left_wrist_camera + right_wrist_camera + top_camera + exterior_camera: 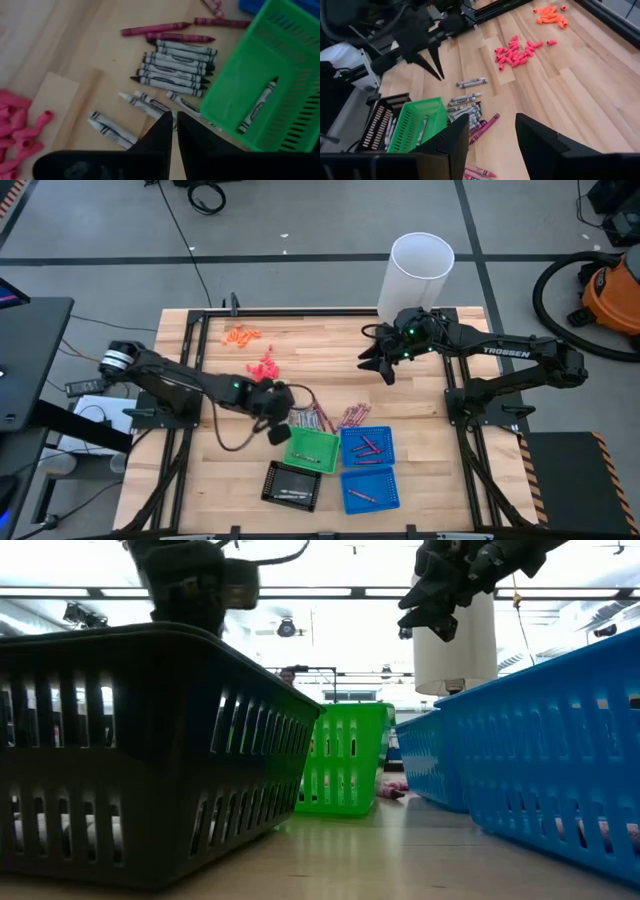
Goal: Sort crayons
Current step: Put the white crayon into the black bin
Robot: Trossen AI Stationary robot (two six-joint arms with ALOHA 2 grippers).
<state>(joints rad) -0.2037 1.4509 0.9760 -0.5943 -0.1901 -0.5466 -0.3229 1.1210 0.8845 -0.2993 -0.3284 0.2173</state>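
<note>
On the desk (420, 395), the left hand (279, 432) hangs beside the green tray (312, 450), near loose crayons (325, 418). Two blue trays (368, 446) hold maroon crayons; a black tray (292, 484) lies nearby. The right hand (385, 360) hovers near the white cylinder (418, 275). Orange bits (241, 334) and pink bits (264, 366) lie apart.

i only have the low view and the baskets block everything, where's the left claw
Observer: The left claw is low over loose grey crayons on the table, right beside the green basket.
Operator: anything in the green one yet
Observer: Yes, one grey crayon lies inside it.
Operator: and the right claw
Observer: The right claw is open and empty, up near the white cylinder, away from the crayons.
</note>
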